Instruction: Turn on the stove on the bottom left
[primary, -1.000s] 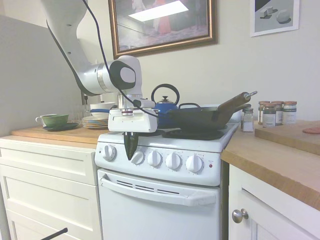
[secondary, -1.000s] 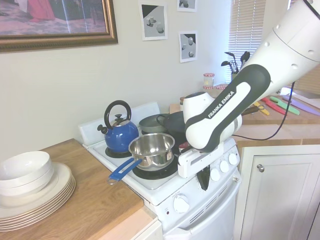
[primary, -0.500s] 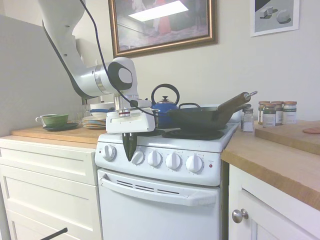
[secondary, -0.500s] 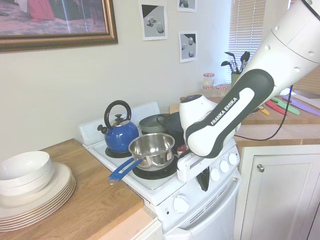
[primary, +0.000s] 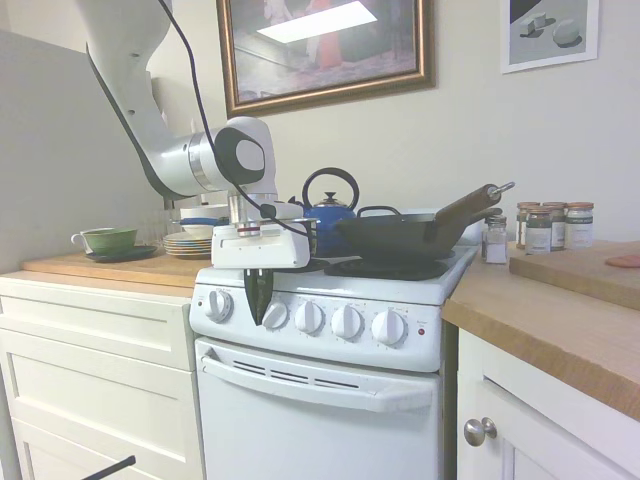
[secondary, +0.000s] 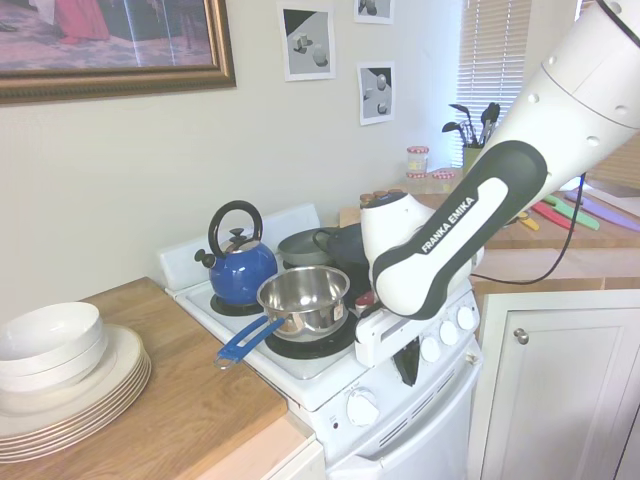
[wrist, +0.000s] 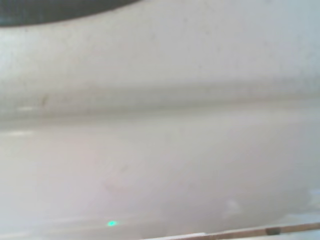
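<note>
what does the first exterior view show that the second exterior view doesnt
Only the first exterior view: the red indicator light, oven-door handle, green cup and spice jars.
Only the second: the steel saucepan and utensil holder.
Both: the stove, blue kettle and the gripper at the knobs.

I see the stove (primary: 320, 400) in glossy white enamel, a polished steel saucepan (secondary: 303, 297), a gloss-blue kettle (secondary: 240, 270), and matt wooden countertops (secondary: 190, 410).
</note>
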